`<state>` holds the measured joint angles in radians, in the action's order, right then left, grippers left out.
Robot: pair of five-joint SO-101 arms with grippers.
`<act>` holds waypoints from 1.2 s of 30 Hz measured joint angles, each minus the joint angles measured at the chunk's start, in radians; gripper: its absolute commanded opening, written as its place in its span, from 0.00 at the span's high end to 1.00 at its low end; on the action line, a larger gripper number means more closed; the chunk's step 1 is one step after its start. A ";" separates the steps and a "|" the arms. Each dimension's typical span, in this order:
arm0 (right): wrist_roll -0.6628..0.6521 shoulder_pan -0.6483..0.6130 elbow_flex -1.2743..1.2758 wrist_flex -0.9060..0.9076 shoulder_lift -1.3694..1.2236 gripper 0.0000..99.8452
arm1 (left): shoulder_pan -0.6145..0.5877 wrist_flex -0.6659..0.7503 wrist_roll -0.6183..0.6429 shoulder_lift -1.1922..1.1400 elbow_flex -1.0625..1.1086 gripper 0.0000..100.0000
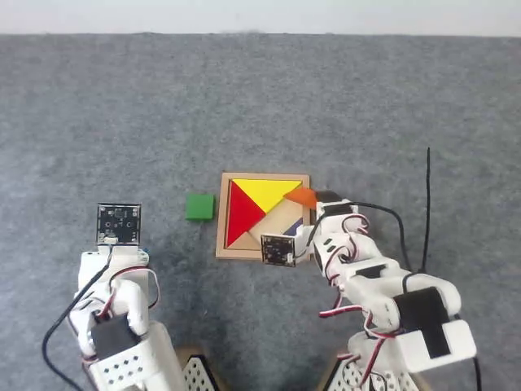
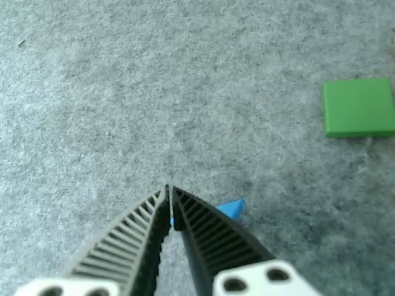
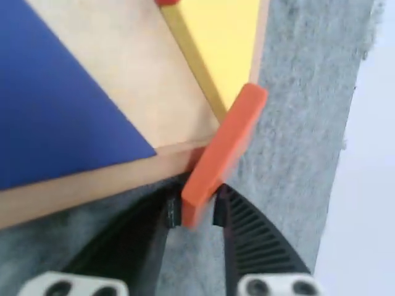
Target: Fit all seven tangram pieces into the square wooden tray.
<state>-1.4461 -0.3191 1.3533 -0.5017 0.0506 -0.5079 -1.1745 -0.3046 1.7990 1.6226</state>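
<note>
Grey felt mat (image 1: pixel 244 98) covers the table. We see the wooden tray (image 1: pixel 244 253) at mid-table. Inside it the yellow triangle (image 1: pixel 267 191) sits along the 12 o'clock side and the red triangle (image 1: pixel 241 216) along the 9 o'clock side, the two touching. The dark blue triangle (image 3: pixel 55 98) lies toward the tray's 5 o'clock corner, with bare wood between it and the yellow.

The right gripper (image 3: pixel 196 209) is at the tray's 3 o'clock side, jaws clamped on the orange piece (image 3: pixel 225 145). We see that piece held on edge, crossing the tray rim by the yellow triangle's corner, at about 2 o'clock of the tray.

The green square (image 1: pixel 199 206) lies flat on the mat just off the tray at 9 o'clock.

The left gripper (image 2: pixel 169 197) is well apart from the tray at 8 o'clock, low over the mat, jaws together with nothing between them. A light blue piece (image 2: pixel 231 208) peeks out on the mat just beside its fingers, mostly hidden.
</note>
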 measured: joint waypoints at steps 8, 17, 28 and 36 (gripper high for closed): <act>0.000 0.000 0.048 -0.008 0.078 0.99 | 0.000 0.000 0.000 0.000 0.000 0.98; 0.063 -0.005 0.083 0.354 0.393 0.99 | 0.000 0.000 0.000 0.000 0.000 0.98; 0.506 -0.192 -0.229 1.178 0.715 0.99 | 0.000 0.000 0.000 0.000 0.000 0.98; 1.106 -0.267 -0.361 1.243 0.720 0.99 | 0.000 0.000 0.000 0.000 0.000 0.98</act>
<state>-0.3399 -0.5861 0.9927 0.7411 0.7702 -0.5079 -1.1745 -0.3046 1.7990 1.6226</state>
